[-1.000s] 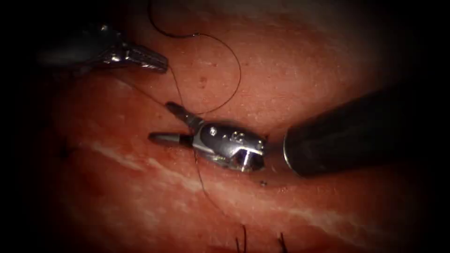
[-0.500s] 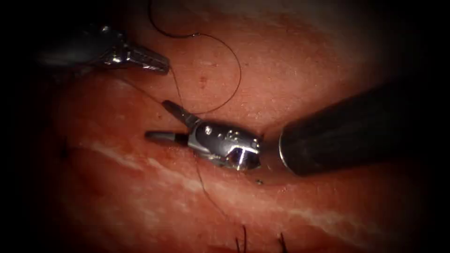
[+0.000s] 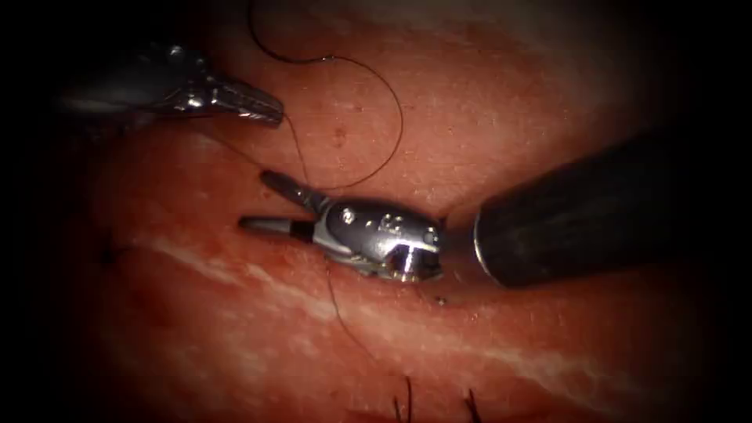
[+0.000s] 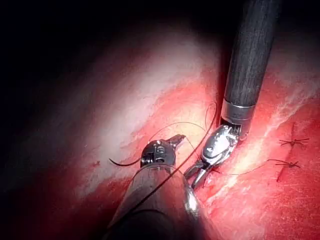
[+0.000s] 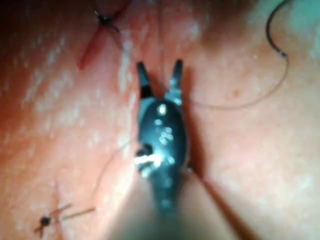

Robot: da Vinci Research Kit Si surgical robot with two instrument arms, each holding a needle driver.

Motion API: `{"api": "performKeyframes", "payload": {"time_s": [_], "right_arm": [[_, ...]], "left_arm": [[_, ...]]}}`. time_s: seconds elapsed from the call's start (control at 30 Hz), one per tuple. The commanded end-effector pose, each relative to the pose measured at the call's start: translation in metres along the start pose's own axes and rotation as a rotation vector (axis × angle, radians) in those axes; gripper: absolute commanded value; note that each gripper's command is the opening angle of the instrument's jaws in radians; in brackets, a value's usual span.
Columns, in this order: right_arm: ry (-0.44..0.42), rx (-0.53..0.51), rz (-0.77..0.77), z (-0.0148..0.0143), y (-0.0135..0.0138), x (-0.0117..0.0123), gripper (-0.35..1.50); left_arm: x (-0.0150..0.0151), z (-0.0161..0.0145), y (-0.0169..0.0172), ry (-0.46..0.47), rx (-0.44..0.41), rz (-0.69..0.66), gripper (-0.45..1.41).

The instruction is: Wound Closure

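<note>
- Your field is reddish tissue (image 3: 486, 133) with pale streaks, edges dark.
- Your right tool (image 3: 262, 202) lies mid-field, jaws spread wide, nothing held; its tips rest just above the tissue, also seen at (image 5: 160, 75).
- Thread (image 3: 392, 102) loops above the right tool and runs between its spread jaws, down past its body.
- Your left tool (image 3: 262, 106) sits upper left, jaws closed; the thread appears to end at its tip, a hold can't be confirmed.
- Needle (image 4: 122, 162): a dark curve beside your left tool (image 4: 176, 140) in the left wrist view; grip unclear.
- Knotted stitches (image 4: 292, 142) sit on the tissue, well apart from the tools.
</note>
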Motion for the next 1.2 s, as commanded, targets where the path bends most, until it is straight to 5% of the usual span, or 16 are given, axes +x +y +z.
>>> {"api": "performKeyframes", "payload": {"time_s": [0.03,0.5,0.6,0.67,0.97,1.03,1.07,1.2], "right_arm": [[-0.002,0.003,0.003,0.0002,-0.0007,-0.0009,-0.35],[0.000,0.023,-0.040,-0.0014,0.0005,-0.0014,-0.35],[0.000,0.016,-0.038,-0.0031,0.0004,-0.0011,0.77],[-0.008,-0.009,-0.037,-0.0047,0.0004,-0.0009,1.08],[-0.028,-0.033,-0.047,-0.0151,-0.0020,-0.0013,1.18],[-0.026,-0.050,-0.049,-0.0177,-0.0027,-0.0013,1.19],[-0.026,-0.054,-0.051,-0.0206,-0.0036,-0.0015,1.21],[-0.019,-0.093,-0.053,-0.0257,-0.0047,-0.0016,1.18]], "left_arm": [[-0.0004,0.0009,-0.0002,0.001,-0.002,0.000,-0.45],[0.0000,0.0005,-0.0003,0.003,-0.009,0.004,-0.45],[-0.0005,0.0007,-0.0010,0.003,-0.010,0.007,-0.45],[-0.0011,0.0010,-0.0017,0.005,-0.013,0.011,-0.45],[-0.0046,0.0050,-0.0033,-0.002,0.017,0.033,-0.45],[-0.0049,0.0052,-0.0032,-0.009,0.036,0.018,-0.05],[-0.0053,0.0050,-0.0027,-0.012,0.062,0.014,0.39],[-0.0058,0.0040,-0.0010,-0.015,0.080,0.016,0.72]]}}
